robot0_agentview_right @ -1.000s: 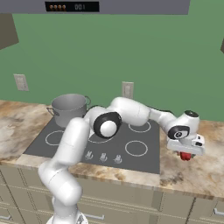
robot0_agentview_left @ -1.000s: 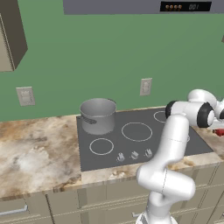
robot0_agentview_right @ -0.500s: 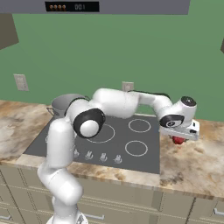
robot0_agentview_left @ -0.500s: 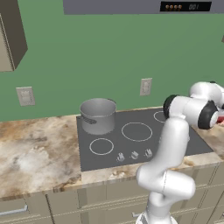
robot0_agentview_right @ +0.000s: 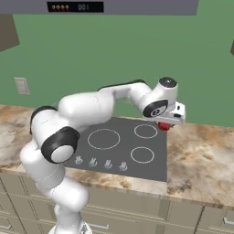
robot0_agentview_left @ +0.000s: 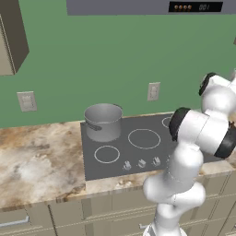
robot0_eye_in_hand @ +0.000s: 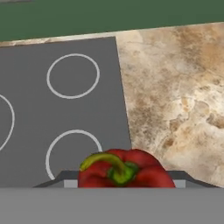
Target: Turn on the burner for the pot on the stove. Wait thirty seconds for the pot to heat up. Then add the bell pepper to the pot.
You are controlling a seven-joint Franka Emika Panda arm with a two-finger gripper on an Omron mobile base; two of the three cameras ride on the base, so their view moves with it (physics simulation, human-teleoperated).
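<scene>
One pot (robot0_agentview_left: 103, 120). One stove (robot0_agentview_left: 115, 159); three burner rings seen in right base view. Knobs (robot0_agentview_right: 100, 163): four in right base view, though small and blurry, so perhaps more. One bell pepper (robot0_eye_in_hand: 124, 169). Two wall outlets (robot0_agentview_left: 26, 101).

The white arm rises from the lower left and reaches across the stove (robot0_agentview_right: 114, 148) to its far right corner. There the hand (robot0_agentview_right: 167, 122) hangs above the stove's right edge with a bell pepper (robot0_agentview_right: 164, 125) showing as a small red patch just under it; the fingers themselves are too small to make out. The stove is a flat dark slab set in the mottled brown bench (robot0_agentview_right: 201, 155), with white rings on its surface and a row of small silver knobs (robot0_agentview_right: 100, 162) along the near edge. Pale drawers (robot0_agentview_right: 132, 215) run below the bench. Behind is a green wall with a wall socket (robot0_agentview_right: 21, 85) at left, and a display panel (robot0_agentview_right: 75, 7) sits along the top.
</scene>
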